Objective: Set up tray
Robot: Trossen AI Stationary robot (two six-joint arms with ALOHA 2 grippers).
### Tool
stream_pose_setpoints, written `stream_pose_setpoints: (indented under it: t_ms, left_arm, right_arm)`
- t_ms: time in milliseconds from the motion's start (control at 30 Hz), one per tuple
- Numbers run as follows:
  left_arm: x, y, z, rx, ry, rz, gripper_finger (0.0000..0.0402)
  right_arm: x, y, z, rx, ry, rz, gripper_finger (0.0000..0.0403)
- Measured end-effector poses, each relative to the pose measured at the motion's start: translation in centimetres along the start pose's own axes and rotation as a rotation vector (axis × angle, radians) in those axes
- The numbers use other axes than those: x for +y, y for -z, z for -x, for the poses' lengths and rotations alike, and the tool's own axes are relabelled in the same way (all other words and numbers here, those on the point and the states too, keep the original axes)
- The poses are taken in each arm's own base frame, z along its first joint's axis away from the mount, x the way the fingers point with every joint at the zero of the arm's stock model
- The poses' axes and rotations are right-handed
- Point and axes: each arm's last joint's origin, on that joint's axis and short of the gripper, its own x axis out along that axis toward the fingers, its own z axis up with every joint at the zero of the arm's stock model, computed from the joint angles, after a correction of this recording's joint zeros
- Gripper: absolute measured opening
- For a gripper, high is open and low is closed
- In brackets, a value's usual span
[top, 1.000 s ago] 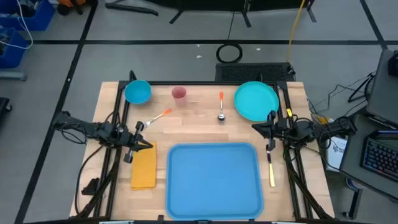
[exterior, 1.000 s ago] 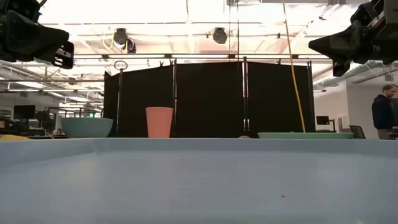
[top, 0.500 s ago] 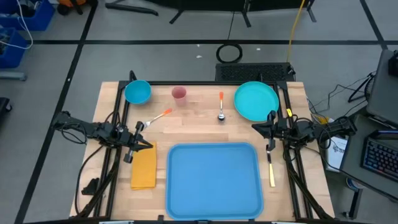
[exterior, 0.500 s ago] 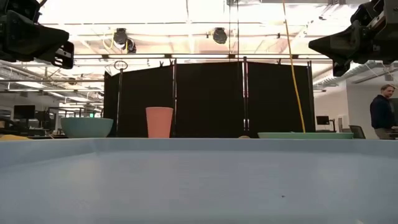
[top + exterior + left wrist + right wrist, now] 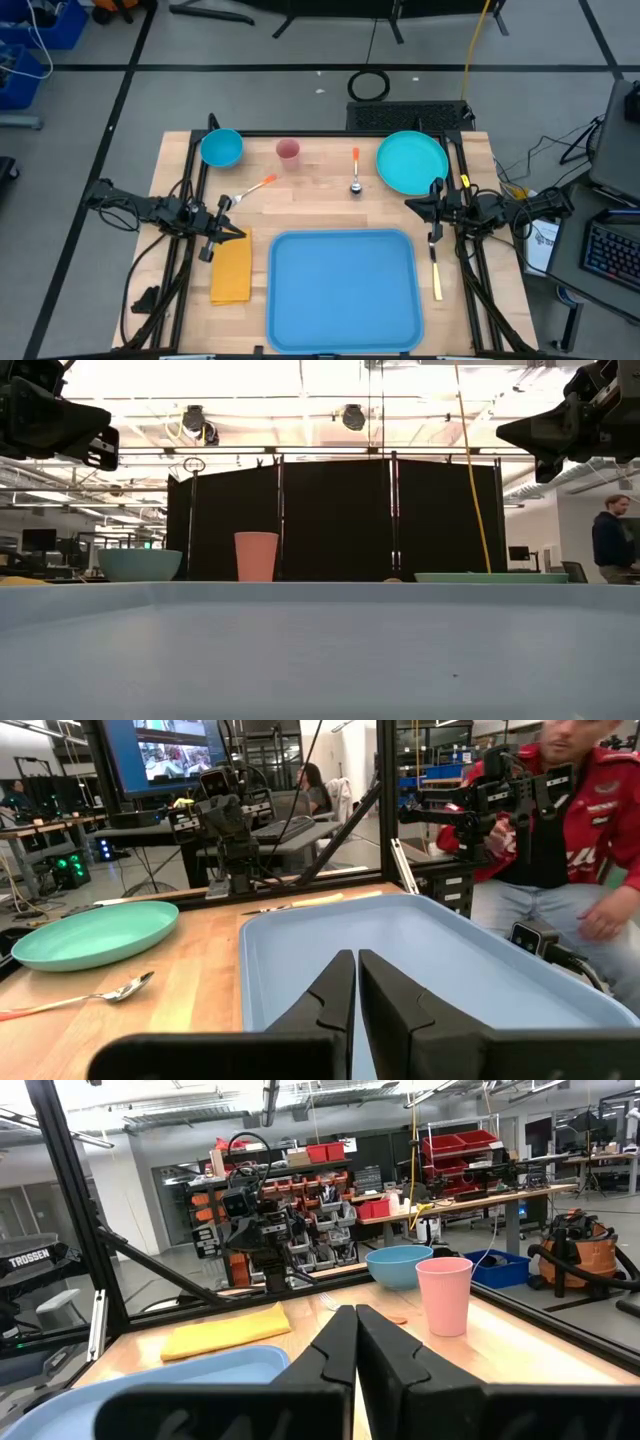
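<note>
From above, the blue tray [image 5: 343, 288] lies flat at the near middle of the table [image 5: 320, 200]. The left gripper [image 5: 237, 232] hangs just off its left edge over the napkin [image 5: 231, 268], and the right gripper [image 5: 412, 205] near its right far corner; both hold nothing.

Level with the table, the tray rim [image 5: 320, 592] fills the foreground, arms high above.

Left wrist: fingers [image 5: 335, 995] closed together, tray [image 5: 420, 950] ahead.

Right wrist: fingers [image 5: 340, 1342] pressed shut, tray [image 5: 180, 1370] below, cup [image 5: 444, 1295] beyond.

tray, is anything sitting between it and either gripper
Nothing visible does. The left gripper hovers shut over the napkin off the tray's left edge; the right gripper hovers shut above the knife beside its right edge.
</note>
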Motion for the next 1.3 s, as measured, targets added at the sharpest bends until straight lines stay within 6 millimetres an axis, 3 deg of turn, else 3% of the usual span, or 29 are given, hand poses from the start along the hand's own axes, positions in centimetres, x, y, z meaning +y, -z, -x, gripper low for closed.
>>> stream_pose_setpoints:
  t_ms: [700,1100,1300]
  left_arm:
    - [0.00,0.01,0.00,0.001,0.000,0.000,0.0021]
    - [0.00,0.01,0.00,0.001,0.000,0.000,0.0021]
    - [0.00,0.02,0.00,0.001,0.000,0.000,0.0021]
  right_arm:
    - [0.00,0.00,0.00,0.000,0.000,-0.006,0.0000]
    - [0.00,0.01,0.00,0.000,-0.001,-0.290,0.0000]
    - [0.01,-0.08,0.00,-0.009,-0.002,-0.318,0.0000]
